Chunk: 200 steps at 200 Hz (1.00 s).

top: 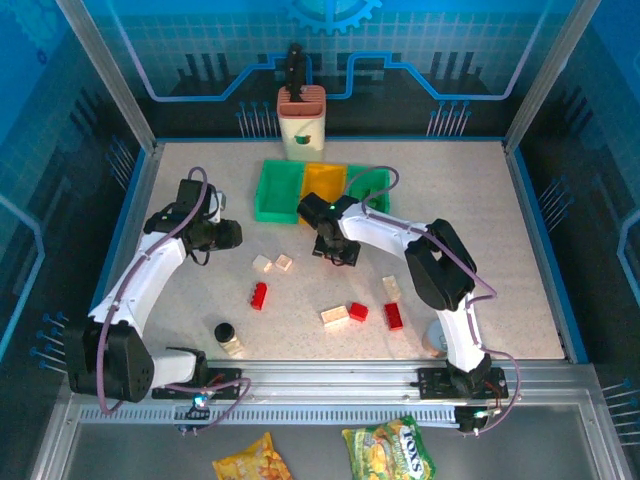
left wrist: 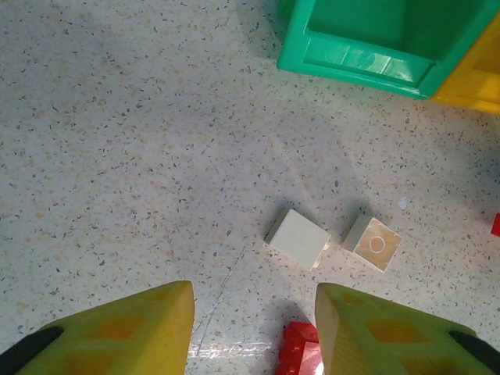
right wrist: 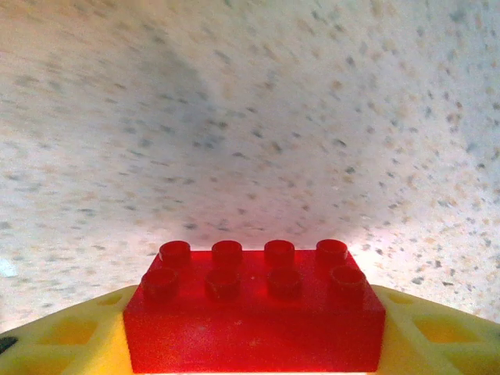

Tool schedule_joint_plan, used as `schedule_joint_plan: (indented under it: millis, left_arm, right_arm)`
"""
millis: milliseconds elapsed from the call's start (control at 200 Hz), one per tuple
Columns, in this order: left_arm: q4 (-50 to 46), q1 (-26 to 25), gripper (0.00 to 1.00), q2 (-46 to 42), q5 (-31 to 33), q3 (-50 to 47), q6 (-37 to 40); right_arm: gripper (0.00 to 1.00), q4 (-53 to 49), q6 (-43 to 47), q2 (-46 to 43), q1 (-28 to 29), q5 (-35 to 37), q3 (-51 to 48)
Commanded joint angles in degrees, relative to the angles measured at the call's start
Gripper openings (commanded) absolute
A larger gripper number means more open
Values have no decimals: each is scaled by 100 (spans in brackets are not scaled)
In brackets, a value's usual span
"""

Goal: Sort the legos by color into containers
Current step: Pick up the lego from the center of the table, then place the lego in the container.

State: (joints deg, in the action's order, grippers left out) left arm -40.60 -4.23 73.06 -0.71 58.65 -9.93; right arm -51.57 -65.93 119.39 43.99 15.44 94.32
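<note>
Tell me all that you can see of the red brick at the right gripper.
The red brick is a glossy plastic block with eight round studs in two rows of four. Its plain long side faces the camera, the studded face above it. The yellow fingers of the right gripper flank it and touch its two short ends. Beyond it lies the speckled table; whether the brick rests on it I cannot tell.
</note>
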Motion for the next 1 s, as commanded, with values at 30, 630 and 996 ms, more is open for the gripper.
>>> schedule_joint_plan:
  millis: [30, 630, 996]
  left_arm:
    - [21, 71, 46, 14, 5, -21, 125]
    - [-9, 91, 46, 2, 31, -74, 114]
    - [-11, 89, 46, 1, 53, -100, 108]
  right_arm:
    - [62, -144, 517, 149, 40, 300, 554]
    - [62, -198, 1785, 1361, -442, 370, 2817]
    - [62, -330, 2212, 2169, -694, 282, 3816]
